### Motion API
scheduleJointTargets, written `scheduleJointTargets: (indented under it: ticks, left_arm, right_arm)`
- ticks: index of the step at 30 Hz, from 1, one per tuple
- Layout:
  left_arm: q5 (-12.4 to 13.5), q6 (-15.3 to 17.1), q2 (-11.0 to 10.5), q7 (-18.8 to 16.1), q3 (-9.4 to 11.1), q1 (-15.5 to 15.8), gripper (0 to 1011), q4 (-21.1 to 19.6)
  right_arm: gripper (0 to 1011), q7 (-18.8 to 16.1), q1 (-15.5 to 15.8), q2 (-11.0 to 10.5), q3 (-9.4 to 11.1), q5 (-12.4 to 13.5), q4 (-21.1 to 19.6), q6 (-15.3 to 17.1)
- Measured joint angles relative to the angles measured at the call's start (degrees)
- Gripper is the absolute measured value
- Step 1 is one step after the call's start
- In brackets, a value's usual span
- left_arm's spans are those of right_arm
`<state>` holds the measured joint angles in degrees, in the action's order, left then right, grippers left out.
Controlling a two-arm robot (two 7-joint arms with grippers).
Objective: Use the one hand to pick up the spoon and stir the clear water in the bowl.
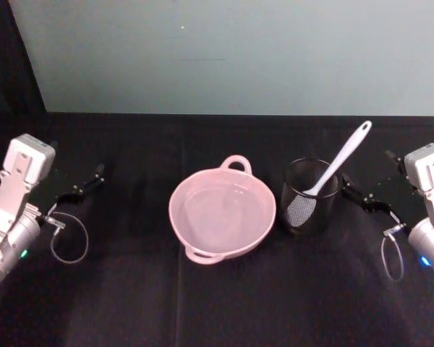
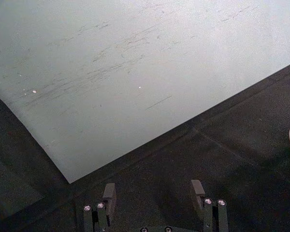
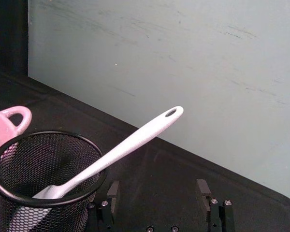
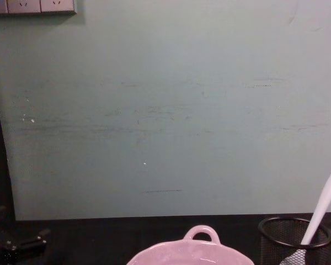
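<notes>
On your far left, the left claw [image 2: 153, 193] hangs low over the black table [image 1: 130, 289], its two fingers spread wide with nothing between them, well apart from everything else. Moving toward the middle, you find the pale pink bowl [image 1: 175, 217] sitting upright on the table, one loop handle at the back of its rim and another at the front. The water [image 1: 220, 213] inside is hard to make out against the pink; a faint glossy sheen suggests the bowl is partly filled. Just beside the bowl on its right stands a black wire-mesh cup [image 1: 304, 213], close to it but seemingly not touching. The white spoon [image 1: 340, 165] stands in that cup, blade down inside the mesh, its handle resting on the rim and leaning up and out to the right. On your far right, the right claw [image 3: 157, 191] sits near the cup, fingers parted and empty, apart from the spoon.
</notes>
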<state>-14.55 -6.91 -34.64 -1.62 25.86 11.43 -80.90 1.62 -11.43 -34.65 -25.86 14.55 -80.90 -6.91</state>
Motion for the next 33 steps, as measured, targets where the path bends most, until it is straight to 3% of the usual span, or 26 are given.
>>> scheduleJointTargets:
  ticks: [26, 33]
  left_arm:
    - [0.0, 0.0, 0.0, 0.0, 0.0, 0.0, 1011, 0.0]
    - [0.0, 0.0, 0.0, 0.0, 0.0, 0.0, 1011, 0.0]
  right_arm:
    - [1003, 0.01, 0.14, -0.12, 0.09, -0.17, -0.24, 0.05]
    - [1003, 1.51, 5.98, -2.55, 3.48, 0.11, -6.7, 0.49]
